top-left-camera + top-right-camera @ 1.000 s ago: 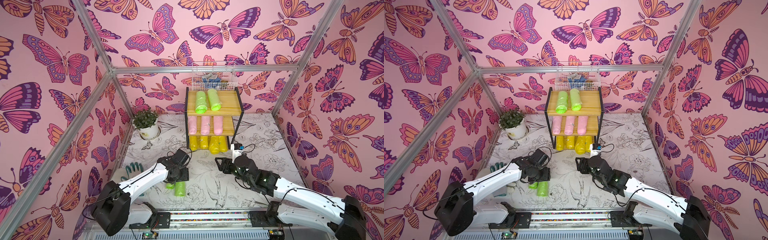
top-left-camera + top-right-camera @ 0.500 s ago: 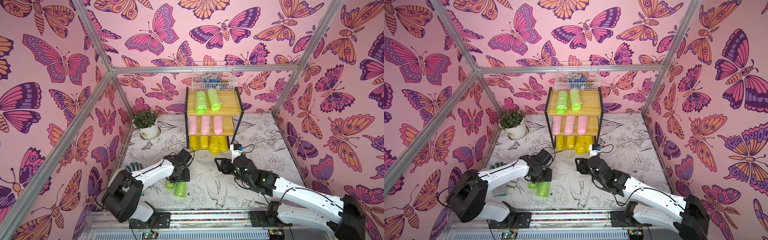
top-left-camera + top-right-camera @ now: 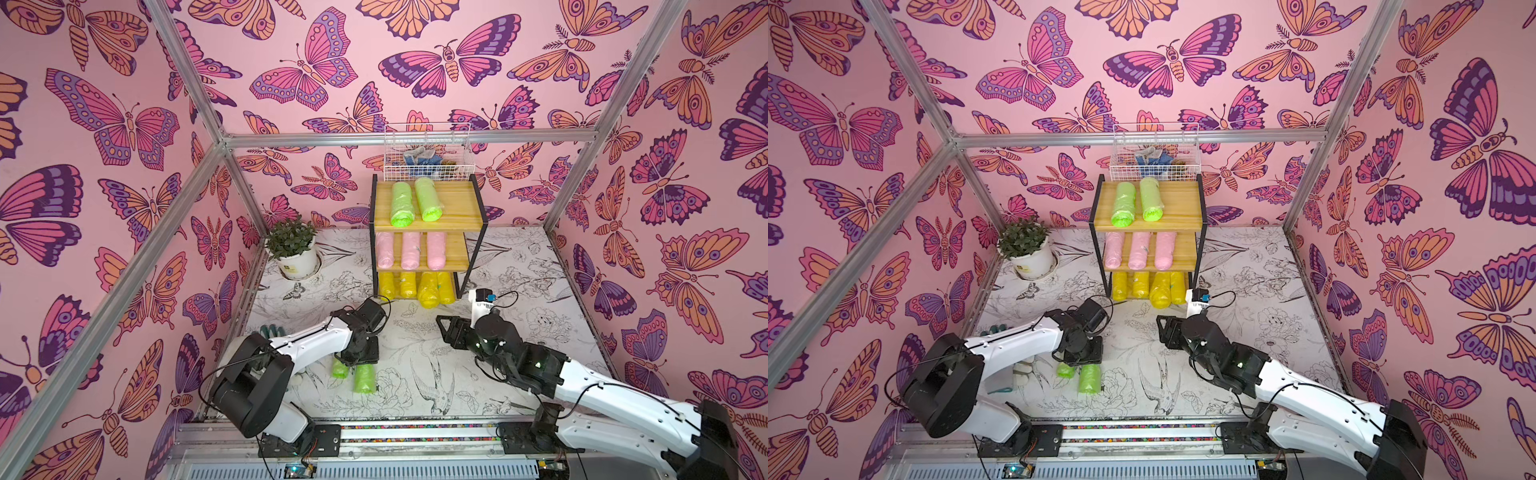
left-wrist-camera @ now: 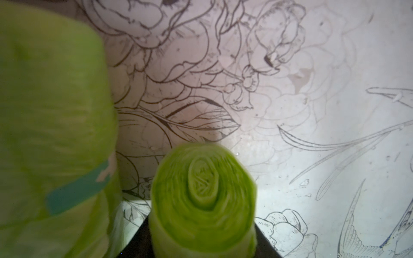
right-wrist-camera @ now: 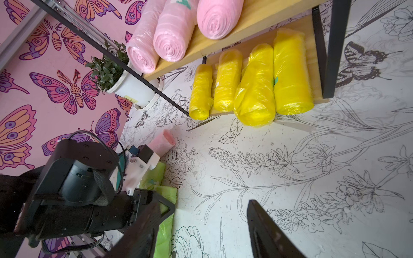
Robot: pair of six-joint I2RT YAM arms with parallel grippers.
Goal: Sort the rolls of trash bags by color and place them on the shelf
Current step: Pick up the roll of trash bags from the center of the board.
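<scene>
Since the left hand (image 3: 353, 360) sits low on the surface (image 3: 415, 399), well in front of the shelf (image 3: 455, 216), its jaws look pressed on both sides of a green roll (image 4: 202, 196), seen end-on in the wrist view. Probably a grip, though it is blurred. A second green roll (image 4: 51, 134) lies just beside it. The shelf's top board holds two green rolls (image 3: 405, 203), long axes front to back, with bare wood to their right, so the carry goes up and away toward that gap. The right hand (image 5: 205, 204) is wide and empty, in front of the shelf, farther from the roll.
</scene>
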